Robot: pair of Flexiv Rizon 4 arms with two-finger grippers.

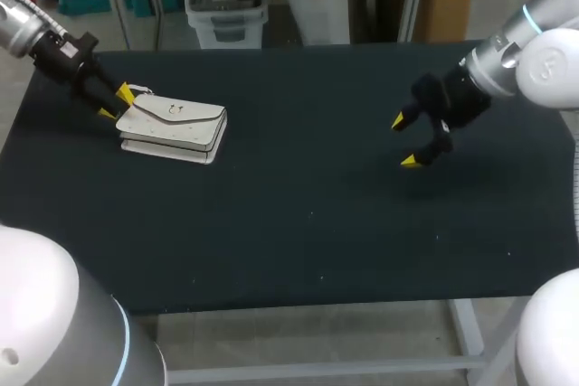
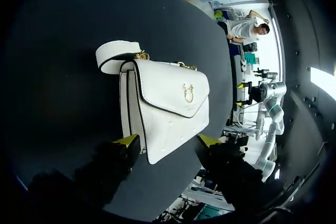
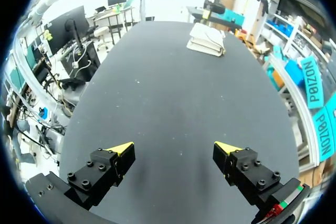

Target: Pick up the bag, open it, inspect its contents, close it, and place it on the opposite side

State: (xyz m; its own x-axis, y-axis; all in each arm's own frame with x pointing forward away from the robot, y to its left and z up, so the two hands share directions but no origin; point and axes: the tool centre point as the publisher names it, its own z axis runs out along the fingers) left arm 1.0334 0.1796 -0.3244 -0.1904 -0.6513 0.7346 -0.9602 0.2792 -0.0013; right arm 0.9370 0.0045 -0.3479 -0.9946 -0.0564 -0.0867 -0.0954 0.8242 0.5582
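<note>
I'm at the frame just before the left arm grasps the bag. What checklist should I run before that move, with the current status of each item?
1. Bag lies flat on the table, flap shut: ok.
2. Left gripper is open, with the bag's near end between its fingers: ok.
3. Both fingers touch the bag: cannot tell.
4. Strap sits away from the fingers: no, it is at the bag's near end, beside them.
5. Right gripper is open and well apart from the bag: ok.
</note>
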